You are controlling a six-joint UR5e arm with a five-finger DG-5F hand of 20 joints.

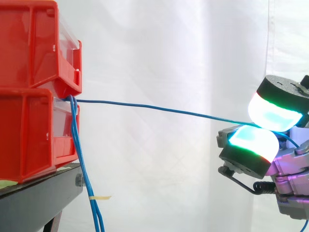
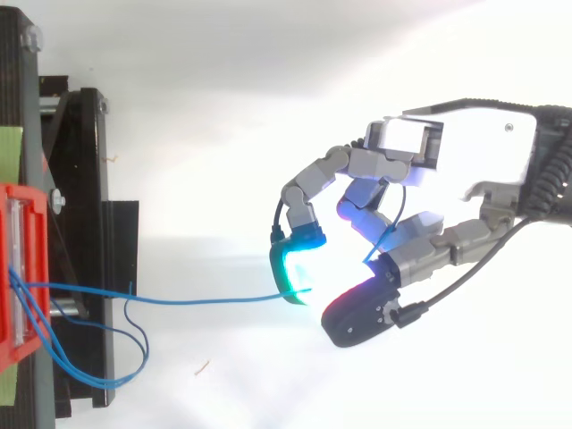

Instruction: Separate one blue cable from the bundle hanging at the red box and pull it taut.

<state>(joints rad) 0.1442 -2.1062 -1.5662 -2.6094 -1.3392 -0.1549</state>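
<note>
Holding still. Pinching one blue cable (image 1: 159, 108) between fingertips (image 1: 253, 142) of hand (image 2: 447, 152), well apart from red box (image 1: 29, 130); bundle (image 1: 82, 164) hanging at box. Slightly slack: next, likely drawing farther from box.

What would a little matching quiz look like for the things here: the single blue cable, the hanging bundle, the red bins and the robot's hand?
Things:
1 single blue cable
2 hanging bundle
3 red bins
4 hand

States:
A stacked on the black stand
B pinching with glowing pads
C running from the bins to the hand
D drooping below the bins

Pairs: 1-C, 2-D, 3-A, 4-B.
</note>
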